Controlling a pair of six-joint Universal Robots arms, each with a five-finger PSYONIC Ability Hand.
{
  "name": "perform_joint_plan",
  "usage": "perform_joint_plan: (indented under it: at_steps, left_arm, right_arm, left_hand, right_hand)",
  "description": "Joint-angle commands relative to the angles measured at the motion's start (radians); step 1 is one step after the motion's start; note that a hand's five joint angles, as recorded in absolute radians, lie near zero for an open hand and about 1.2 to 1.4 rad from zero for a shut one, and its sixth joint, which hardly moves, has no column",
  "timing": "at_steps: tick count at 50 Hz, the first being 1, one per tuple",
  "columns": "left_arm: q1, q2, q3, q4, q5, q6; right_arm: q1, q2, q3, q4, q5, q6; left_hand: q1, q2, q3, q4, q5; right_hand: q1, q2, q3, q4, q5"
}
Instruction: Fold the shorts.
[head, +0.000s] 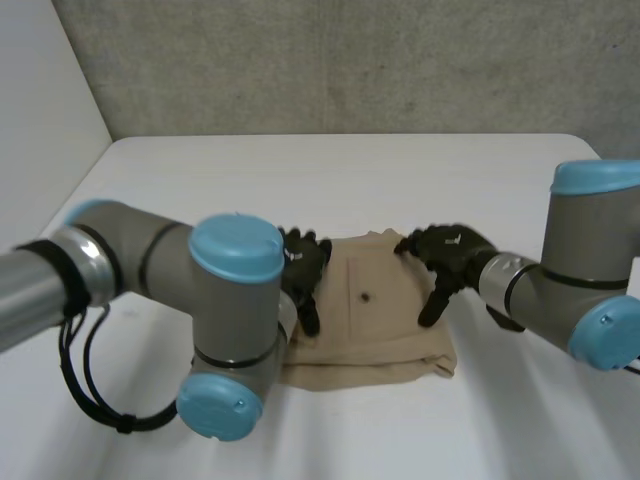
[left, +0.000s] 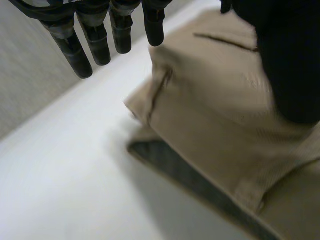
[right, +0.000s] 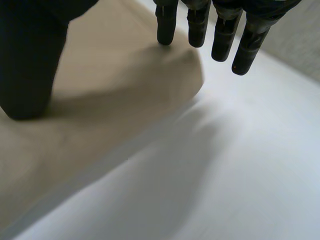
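Tan shorts (head: 372, 325) lie folded into a compact rectangle in the middle of the white table (head: 300, 170), a buttoned pocket facing up. My left hand (head: 303, 262) hovers over their left edge. In the left wrist view its fingers (left: 95, 42) are straight and reach past the far corner of the shorts (left: 210, 100), while the thumb hovers above the cloth. My right hand (head: 450, 252) sits at the shorts' far right corner. In the right wrist view its straight fingers (right: 220, 30) hover at the corner of the shorts (right: 110, 85), the thumb over the fabric.
Bare white tabletop surrounds the shorts on all sides. A grey wall (head: 350, 60) rises behind the table's far edge. My left arm's elbow (head: 235, 330) hangs over the near left of the shorts.
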Motion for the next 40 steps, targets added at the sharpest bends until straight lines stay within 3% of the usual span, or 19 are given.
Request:
perform_joint_plan:
  at_steps: [1,7,11,15,20,30,34,40]
  left_arm:
    - [0.018,0.209,0.001,0.000,-0.001,-0.006]
    - [0.142,0.403,-0.002,-0.007,0.010,-0.086]
    - [0.280,0.490,0.014,-0.120,0.062,-0.156]
    - [0.363,0.507,0.077,-0.261,0.084,-0.185]
    - [0.391,0.507,0.122,-0.383,0.145,-0.201]
    - [0.380,0.516,0.113,-0.388,0.180,-0.204]
    - [0.380,0.543,0.097,-0.386,0.183,-0.202]
    - [0.380,0.569,0.067,-0.372,0.185,-0.199]
  right_arm:
    - [0.020,-0.202,-0.007,-0.077,0.076,0.156]
    - [0.002,-0.417,-0.027,-0.135,0.301,0.352]
    - [-0.009,-0.470,-0.058,-0.086,0.380,0.298]
    - [-0.018,-0.480,-0.090,-0.004,0.403,0.224]
    - [-0.021,-0.480,-0.104,0.053,0.398,0.202]
    - [-0.018,-0.480,-0.105,0.061,0.384,0.199]
    - [-0.010,-0.480,-0.093,0.057,0.337,0.188]
    - [-0.010,-0.468,-0.029,0.092,0.174,0.021]
  left_hand:
    - [-0.005,-0.025,-0.036,-0.030,-0.046]
    - [0.048,0.028,0.018,0.024,0.007]
    - [0.090,0.070,0.059,0.065,0.048]
    - [-0.004,-0.024,-0.034,-0.029,-0.045]
    - [-0.005,-0.025,-0.036,-0.030,-0.046]
    - [-0.005,-0.025,-0.036,-0.030,-0.046]
    - [-0.005,-0.025,-0.036,-0.030,-0.046]
    - [-0.005,-0.025,-0.036,-0.030,-0.046]
  right_hand:
    - [0.024,-0.025,0.001,-0.057,-0.067]
    - [0.024,-0.025,0.001,-0.057,-0.067]
    - [0.024,-0.025,0.001,-0.057,-0.067]
    - [0.024,-0.025,0.001,-0.057,-0.067]
    - [0.024,-0.025,0.001,-0.057,-0.067]
    - [0.024,-0.025,0.001,-0.057,-0.067]
    - [0.024,-0.025,0.001,-0.057,-0.067]
    - [0.024,-0.025,0.001,-0.057,-0.067]
